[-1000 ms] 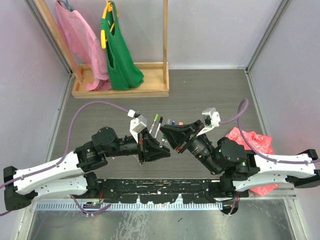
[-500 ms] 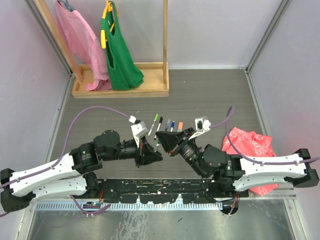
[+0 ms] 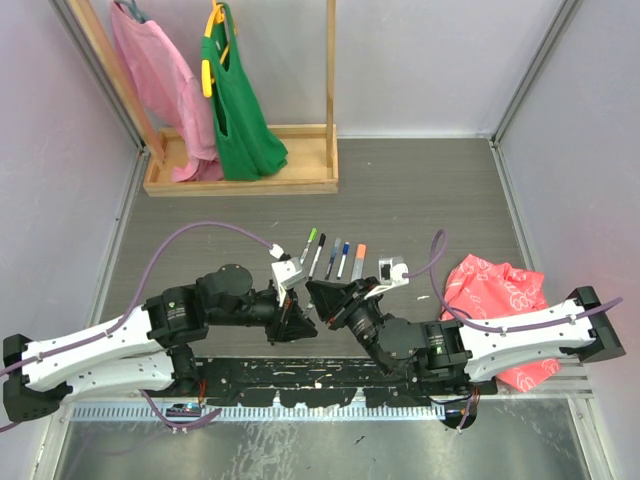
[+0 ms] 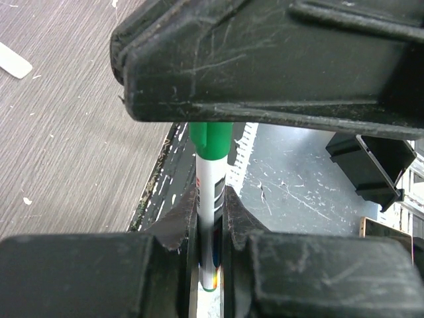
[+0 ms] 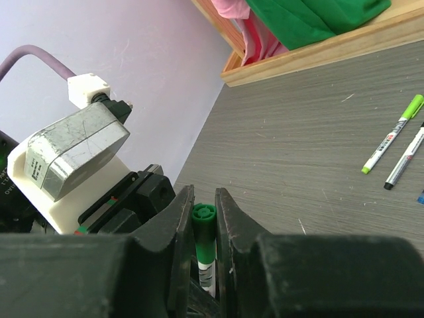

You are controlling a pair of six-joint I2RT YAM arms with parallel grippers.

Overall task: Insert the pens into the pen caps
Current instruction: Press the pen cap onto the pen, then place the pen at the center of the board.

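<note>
A white-barrelled pen (image 4: 209, 199) is clamped upright between my left gripper's (image 4: 209, 215) shut fingers. Its far end sits inside a green pen cap (image 4: 211, 140), which runs into my right gripper above it. In the right wrist view that green cap (image 5: 204, 228) is pinched by my right gripper (image 5: 203, 199), with the white barrel (image 5: 207, 277) showing below. From above, the left gripper (image 3: 297, 318) and the right gripper (image 3: 322, 302) meet tip to tip over the table's near middle. Several other pens lie in a row behind them: light green (image 3: 308, 244), black (image 3: 317, 255), blue (image 3: 343, 261), orange (image 3: 358, 262).
A wooden rack base (image 3: 240, 180) with a pink garment (image 3: 160, 80) and a green garment (image 3: 238, 100) stands at the back left. A red patterned bag (image 3: 505, 290) lies at the right under the right arm. A black strip (image 3: 320, 372) and a metal sheet line the near edge.
Both grippers have moved toward the near edge and a little left, still joined on the green pen. The row of pens behind them has come more fully into view.
</note>
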